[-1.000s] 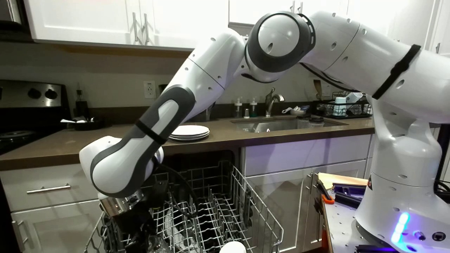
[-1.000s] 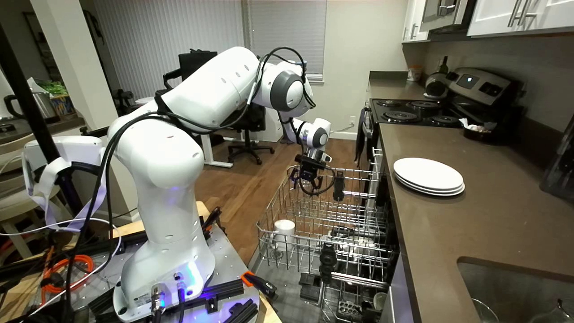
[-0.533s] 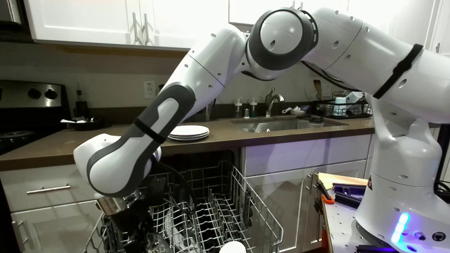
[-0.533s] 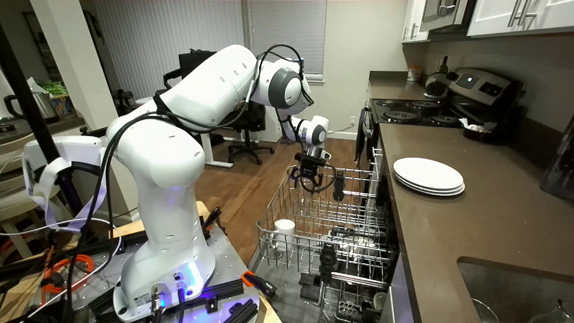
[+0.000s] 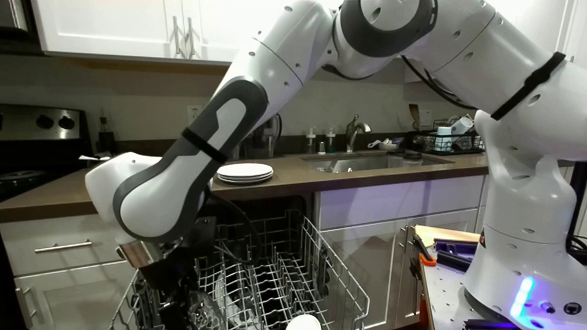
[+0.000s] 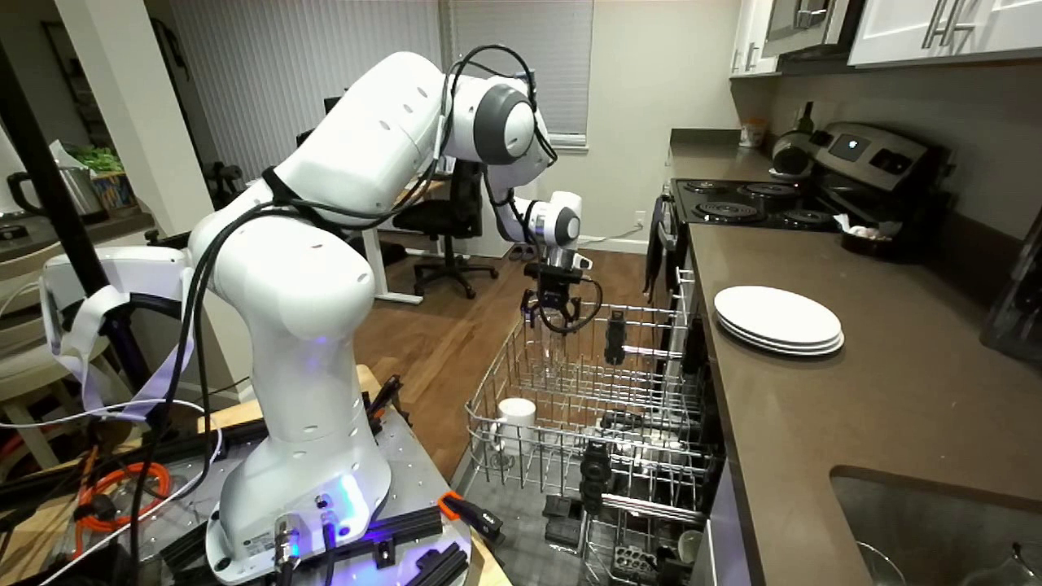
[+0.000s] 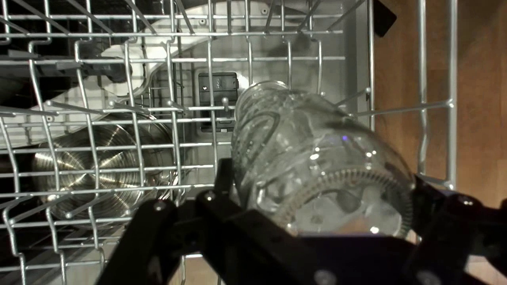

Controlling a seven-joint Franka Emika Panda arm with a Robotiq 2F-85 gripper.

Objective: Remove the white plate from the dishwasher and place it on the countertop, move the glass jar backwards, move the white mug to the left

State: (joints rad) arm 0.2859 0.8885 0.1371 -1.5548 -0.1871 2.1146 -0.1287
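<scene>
Arm [image 5: 279, 46] and glass jar [image 5: 206, 311] up since the earlier frame, in an exterior view. In an exterior view, jar hangs under claw [image 6: 551, 319], white mug [image 6: 518, 413] apart. Wrist view: claw clamped round jar, dishwasher rack [image 7: 452, 59] below; likely the backwards move: lift clear of rack before shifting, lower upright, release slowly.

Above the dishwasher rack [image 7: 452, 51] I have open air. Inside it, tines [image 7: 73, 107] and the white mug [image 6: 516, 412] obstruct me; alongside it, the higher countertop [image 6: 912, 358] blocks my way. The glass jar [image 7: 309, 134] fills my end effector [image 7: 324, 180].
</scene>
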